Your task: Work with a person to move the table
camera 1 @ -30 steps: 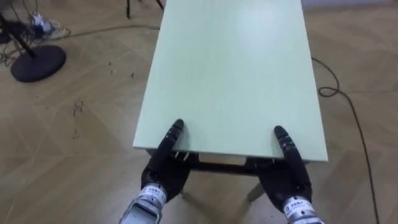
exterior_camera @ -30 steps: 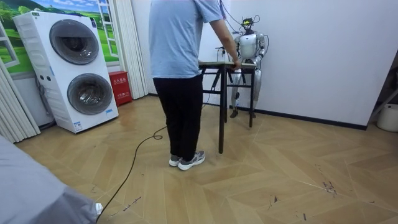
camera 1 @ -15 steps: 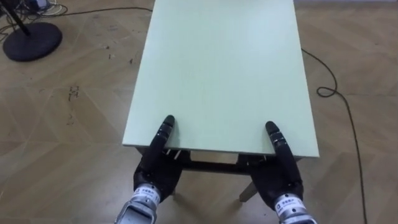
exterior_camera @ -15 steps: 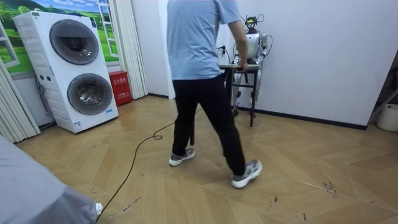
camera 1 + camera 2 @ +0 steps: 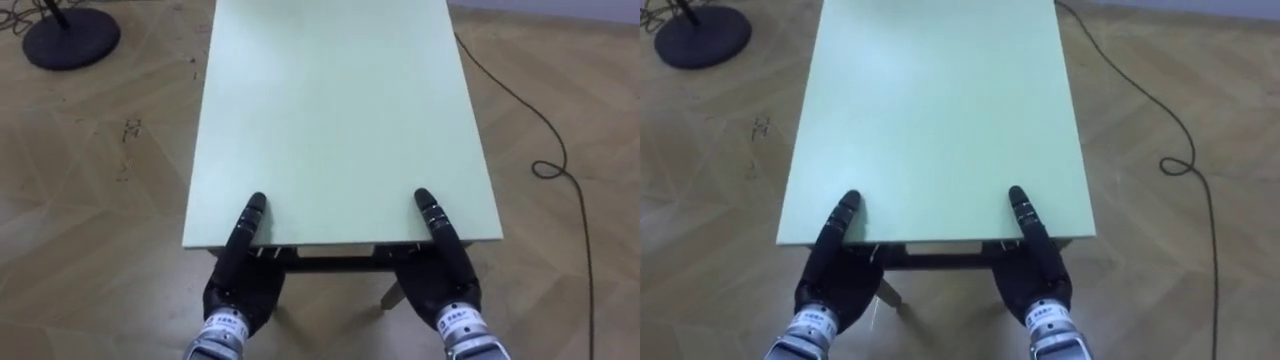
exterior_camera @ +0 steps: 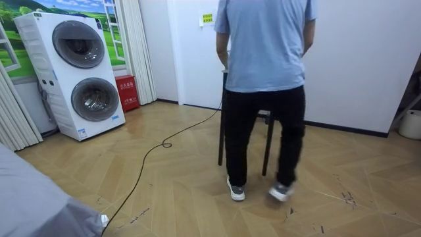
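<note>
Left hand [image 5: 240, 282], right hand [image 5: 446, 278] at table [image 5: 330, 110] near edge, partly under top; grip cannot tell. Person [image 6: 266, 46] stands at table.

room view | person in light-blue T-shirt, black trousers and grey trainers [image 6: 265, 52] stands back to camera, mid-room, feet apart | dark metal table legs [image 6: 222, 141] show either side of the trousers, just beyond the person | stacked white washer and dryer [image 6: 79, 72] at room view's left | black cable [image 6: 148, 161] trails over herringbone wooden floor [image 6: 177, 204]
</note>
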You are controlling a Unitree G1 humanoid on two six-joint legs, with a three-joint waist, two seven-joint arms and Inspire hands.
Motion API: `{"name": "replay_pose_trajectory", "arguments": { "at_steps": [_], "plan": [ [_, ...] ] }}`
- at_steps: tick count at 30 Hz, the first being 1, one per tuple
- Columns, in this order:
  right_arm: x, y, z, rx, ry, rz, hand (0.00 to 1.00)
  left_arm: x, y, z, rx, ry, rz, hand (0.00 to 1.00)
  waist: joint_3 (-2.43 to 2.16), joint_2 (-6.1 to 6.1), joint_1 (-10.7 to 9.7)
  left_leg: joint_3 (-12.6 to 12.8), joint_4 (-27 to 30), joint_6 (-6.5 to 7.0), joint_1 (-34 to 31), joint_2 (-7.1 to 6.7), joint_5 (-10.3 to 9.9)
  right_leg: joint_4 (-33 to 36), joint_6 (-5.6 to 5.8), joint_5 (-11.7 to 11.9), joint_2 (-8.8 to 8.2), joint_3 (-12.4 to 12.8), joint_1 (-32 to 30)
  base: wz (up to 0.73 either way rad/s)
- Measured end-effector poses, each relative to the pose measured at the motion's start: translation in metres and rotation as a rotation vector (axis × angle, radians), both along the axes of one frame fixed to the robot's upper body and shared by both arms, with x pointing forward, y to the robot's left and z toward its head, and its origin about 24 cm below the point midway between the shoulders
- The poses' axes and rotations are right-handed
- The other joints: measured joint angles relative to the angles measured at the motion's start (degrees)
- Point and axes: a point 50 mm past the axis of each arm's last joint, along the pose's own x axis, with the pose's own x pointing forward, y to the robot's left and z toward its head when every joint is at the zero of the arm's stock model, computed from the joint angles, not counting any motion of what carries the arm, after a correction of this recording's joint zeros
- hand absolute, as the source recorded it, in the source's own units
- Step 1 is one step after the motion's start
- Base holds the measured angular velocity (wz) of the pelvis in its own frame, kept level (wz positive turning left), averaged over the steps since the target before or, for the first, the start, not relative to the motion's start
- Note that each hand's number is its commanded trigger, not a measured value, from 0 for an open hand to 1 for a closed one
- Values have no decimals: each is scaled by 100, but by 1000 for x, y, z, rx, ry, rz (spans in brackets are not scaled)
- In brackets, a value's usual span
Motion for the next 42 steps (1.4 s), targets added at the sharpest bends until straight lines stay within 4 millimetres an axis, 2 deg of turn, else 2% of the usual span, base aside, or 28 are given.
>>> {"name": "replay_pose_trajectory", "arguments": {
  "at_steps": [1, 2, 3, 4, 5, 6, 7, 8, 9, 10, 11, 12, 13, 14, 16, 18, 20, 21, 27, 31, 34, 35, 36, 37, 39, 40, 41, 42],
  "plan": [
    [0, 1, 0, 5, 0, -4, 100, 0, 0, 0, 0, 1, -4, 100, 63, -82, 15, 123, 725, -14, -358, -42, -6, -216, -27, 25, -163, 233, 223, 77],
    [-2, 2, -1, 13, -9, -15, 100, 3, -3, 1, -7, -2, -24, 100, 87, -244, -55, 173, 939, 61, -926, -193, -57, -446, 18, 31, -384, 778, 337, 137],
    [-3, -5, 0, 5, -42, -41, 100, 7, -10, 5, -13, -18, -56, 100, 69, -187, -182, 219, 273, 233, -1497, -250, 446, -442, 121, 29, -447, 841, 208, 115],
    [-3, -8, 0, -2, -49, -48, 100, 8, -9, 6, -6, -22, -62, 100, 57, -245, -147, 424, 352, 332, -1618, -245, 683, -355, 233, -59, -489, 860, 108, 56],
    [-4, -9, 0, -13, -48, -40, 100, 5, -7, 5, 2, -19, -63, 100, 47, -249, -35, 560, 307, 367, -1598, -251, 710, -279, 275, -116, -486, 688, -19, -13],
    [-4, -9, -1, -18, -45, -30, 100, 4, -5, 4, 9, -15, -64, 100, 49, -243, 41, 551, 311, 367, -1590, -252, 710, -307, 254, -149, -455, 619, -49, -27],
    [-4, -7, -1, -27, -46, -14, 100, 2, -4, 3, -2, -12, -58, 100, 58, -187, 168, 264, 310, 366, -1561, -261, 710, -444, 231, -203, -287, 586, -62, -8],
    [-2, -7, 1, -33, -55, -8, 100, 1, -5, 2, -13, -12, -52, 100, 71, -77, 207, -165, 309, 350, -1553, -287, 715, -633, 167, -163, -103, 560, -75, 10],
    [-1, -7, 1, -35, -57, -7, 100, 0, -4, 2, -19, -10, -46, 100, 65, -35, 203, -308, 310, 331, -1554, -322, 726, -741, 115, -111, -22, 543, -79, 55],
    [0, -10, 2, -48, -59, -5, 100, -1, -5, 1, -35, 0, -40, 100, 40, 55, 146, -408, 305, 311, -1553, -404, 732, -722, -83, -28, 14, 338, -34, 81],
    [1, -13, 3, -62, -60, -3, 100, -2, -7, 0, -44, 7, -50, 100, 39, 144, 117, -353, 256, 232, -1543, -408, 786, -646, -77, -35, -14, 159, 10, 102],
    [1, -14, 3, -58, -58, -2, 100, -2, -9, 0, -51, 8, -53, 100, 30, 162, 108, 14, 135, 241, -1513, -355, 867, -652, -84, -39, -30, -86, 85, 87],
    [1, -14, 3, -57, -58, -3, 100, -2, -9, 0, -52, 8, -53, 100, 30, 162, 67, 317, 60, 285, -1488, -310, 914, -660, -93, -45, -33, -179, 130, 108],
    [1, -14, 3, -56, -58, -6, 100, -1, -9, 1, -51, 5, -53, 100, 30, 163, -74, 926, -79, 365, -1447, -236, 1003, -658, -125, -76, -28, -338, 224, 99],
    [1, -13, 3, -53, -56, -8, 100, -1, -8, 1, -46, 5, -52, 100, 35, 125, -189, 1395, -164, 428, -1388, -185, 1045, -616, -124, -196, -23, -330, 317, 93],
    [1, -13, 2, -56, -50, -7, 100, -2, -7, 0, -49, 9, -47, 100, 42, 88, -144, 1417, -129, 429, -1361, -199, 1044, -566, -132, -307, -40, -394, 382, 44],
    [0, -13, 2, -57, -36, -7, 100, -3, -7, 0, -51, 17, -44, 100, 43, 90, -182, 1436, -39, 432, -1412, -177, 1044, -565, -185, -372, -48, -736, 478, 50],
    [0, -12, 1, -60, -32, -8, 100, -3, -7, -1, -50, 20, -43, 100, 43, 90, -179, 1433, 23, 435, -1445, -162, 1045, -564, -206, -391, -47, -809, 502, 43],
    [0, -10, 1, -74, -26, -5, 100, -6, -8, -3, -58, 40, -34, 100, 51, 109, -5, 1388, 131, 496, -1548, -171, 1050, -488, -197, -428, -89, -1012, 504, 21],
    [0, -12, 1, -89, -23, 0, 100, -7, -8, -4, -61, 44, -30, 100, 47, 125, 90, 1242, 373, 639, -1716, -247, 964, -73, -111, -636, -270, -1258, 386, 31],
    [0, -13, 1, -95, -19, -2, 100, -7, -9, -4, -65, 47, -29, 100, 46, 132, 128, 1089, 486, 743, -1738, -390, 884, 474, -8, -829, -512, -1364, 301, 38],
    [0, -13, 1, -96, -12, -1, 100, -8, -10, -4, -64, 52, -29, 100, 43, 155, 92, 943, 491, 783, -1731, -460, 859, 858, 27, -869, -597, -1387, 222, 45],
    [-1, -13, 0, -94, -9, -3, 100, -8, -10, -4, -64, 53, -29, 100, 45, 159, 80, 843, 485, 801, -1714, -506, 850, 1099, 30, -873, -660, -1334, 154, 69],
    [-2, -12, -1, -88, -3, -10, 100, -8, -10, -4, -59, 52, -30, 100, 49, 162, -35, 621, 510, 844, -1707, -599, 847, 1603, 31, -888, -744, -1082, -78, 92],
    [-5, -10, -3, -76, 6, -17, 100, -8, -9, -4, -52, 49, -28, 100, 66, 191, -307, -35, 491, 950, -1733, -862, 892, 1680, -22, -1083, -546, -129, -479, 110],
    [-6, -10, -3, -74, 9, -18, 100, -8, -9, -4, -50, 50, -29, 100, 66, 192, -358, -153, 494, 958, -1733, -924, 912, 1583, -24, -1083, -499, 46, -571, 100],
    [-8, -10, -4, -74, 14, -23, 100, -8, -10, -4, -46, 52, -33, 100, 68, 176, -456, -337, 509, 935, -1733, -1038, 974, 1286, -17, -1042, -402, 460, -709, 108],
    [-9, -10, -5, -70, 16, -30, 100, -8, -9, -4, -41, 55, -37, 100, 76, 147, -543, -488, 534, 947, -1730, -1169, 994, 1056, 68, -796, -369, 743, -825, 109]
  ]
}}
